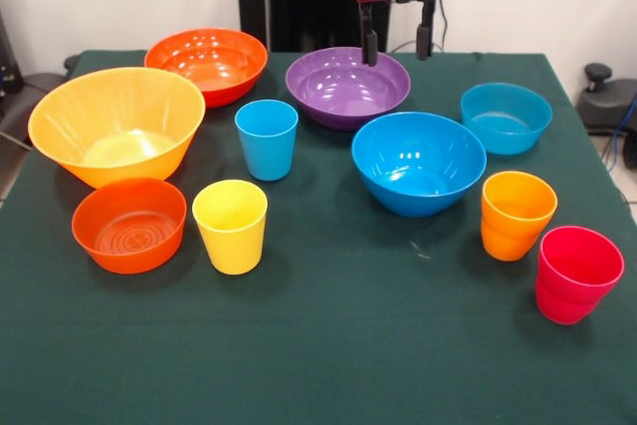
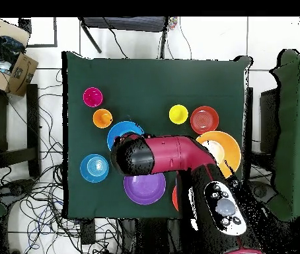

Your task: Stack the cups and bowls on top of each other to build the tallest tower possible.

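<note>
My gripper [image 1: 397, 45] hangs open and empty well above the big blue bowl. All pieces stand apart and upright on the green table [image 1: 328, 345]. On the left are the wide orange bowl [image 1: 207, 65], the big yellow-orange bowl [image 1: 116, 124] and the small orange bowl [image 1: 129, 224]. The blue cup [image 1: 267, 138] and yellow cup [image 1: 231, 226] are in the middle. The big blue bowl [image 1: 418, 161], small teal-blue bowl [image 1: 506, 116], orange cup [image 1: 517, 214] and pinkish red cup [image 1: 577, 273] are on the right. In the overhead view the arm [image 2: 172, 155] hides the blue cup and the gripper.
In the overhead view, a cardboard box [image 2: 22, 71] sits off the table at the upper left, and cables [image 2: 47, 198] lie on the floor beside it. Green-covered furniture [image 2: 297, 132] flanks the table. The table's near edge in the front view holds nothing.
</note>
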{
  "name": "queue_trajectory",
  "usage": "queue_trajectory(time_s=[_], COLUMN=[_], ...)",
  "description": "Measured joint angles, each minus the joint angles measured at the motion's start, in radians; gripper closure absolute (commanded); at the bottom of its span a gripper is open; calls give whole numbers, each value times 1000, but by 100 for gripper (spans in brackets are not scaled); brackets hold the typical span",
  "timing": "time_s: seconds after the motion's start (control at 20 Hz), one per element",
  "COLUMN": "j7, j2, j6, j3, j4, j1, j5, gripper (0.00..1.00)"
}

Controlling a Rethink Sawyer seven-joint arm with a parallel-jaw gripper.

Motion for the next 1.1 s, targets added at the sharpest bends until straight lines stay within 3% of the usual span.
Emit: queue_trajectory(time_s=[1.1], j7=[0], j2=[0], j6=[0], j3=[0], j4=[0], j1=[-7], j5=[-34], gripper=[0])
